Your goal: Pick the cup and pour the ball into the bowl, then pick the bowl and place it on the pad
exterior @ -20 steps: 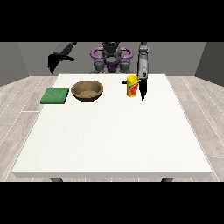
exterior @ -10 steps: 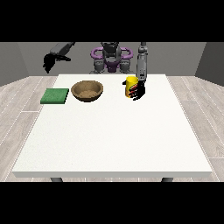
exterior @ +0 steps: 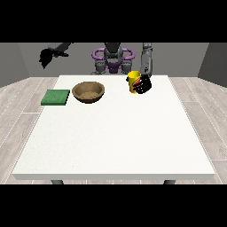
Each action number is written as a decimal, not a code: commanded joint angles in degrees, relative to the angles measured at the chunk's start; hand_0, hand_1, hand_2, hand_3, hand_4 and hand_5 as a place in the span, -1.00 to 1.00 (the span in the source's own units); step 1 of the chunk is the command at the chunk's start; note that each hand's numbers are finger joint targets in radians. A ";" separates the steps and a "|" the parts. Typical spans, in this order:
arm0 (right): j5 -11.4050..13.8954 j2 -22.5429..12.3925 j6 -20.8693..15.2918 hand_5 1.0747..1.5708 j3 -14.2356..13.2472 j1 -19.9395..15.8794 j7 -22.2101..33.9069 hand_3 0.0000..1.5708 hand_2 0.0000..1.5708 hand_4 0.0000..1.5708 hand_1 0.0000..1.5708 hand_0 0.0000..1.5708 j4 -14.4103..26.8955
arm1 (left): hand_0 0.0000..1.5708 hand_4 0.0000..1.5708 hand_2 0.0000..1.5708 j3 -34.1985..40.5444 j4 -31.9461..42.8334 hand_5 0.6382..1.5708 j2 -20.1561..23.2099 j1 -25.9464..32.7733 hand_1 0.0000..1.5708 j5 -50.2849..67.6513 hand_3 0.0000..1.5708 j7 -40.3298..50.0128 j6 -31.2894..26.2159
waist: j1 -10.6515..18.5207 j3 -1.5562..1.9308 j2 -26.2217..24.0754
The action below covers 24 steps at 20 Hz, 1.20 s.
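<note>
Now the cup (exterior: 132,82) is clasped by curled fingers of the hand at the view's right (exterior: 142,85); the other hand's (exterior: 46,56) fingers cannot be told.

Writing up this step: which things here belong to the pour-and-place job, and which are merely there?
Job:
yellow cup
wooden bowl
green pad
robot hand at the view's right, at the cup

Merely there:
white table
robot hand at the view's left, raised

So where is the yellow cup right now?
The cup is at the table's far edge, right of the bowl, with the hand at the view's right wrapped around it.
</note>
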 commanded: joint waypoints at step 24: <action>0.21 -2.30 3.68 1.00 -1.67 -2.73 -2.40 -1.00 -1.00 -1.00 -1.00 -1.00 14.84 | 0.99 1.00 1.00 -26.65 1.34 0.22 4.83 -25.06 0.99 -45.51 1.00 57.66 6.88 | 1.56 -0.18 -8.97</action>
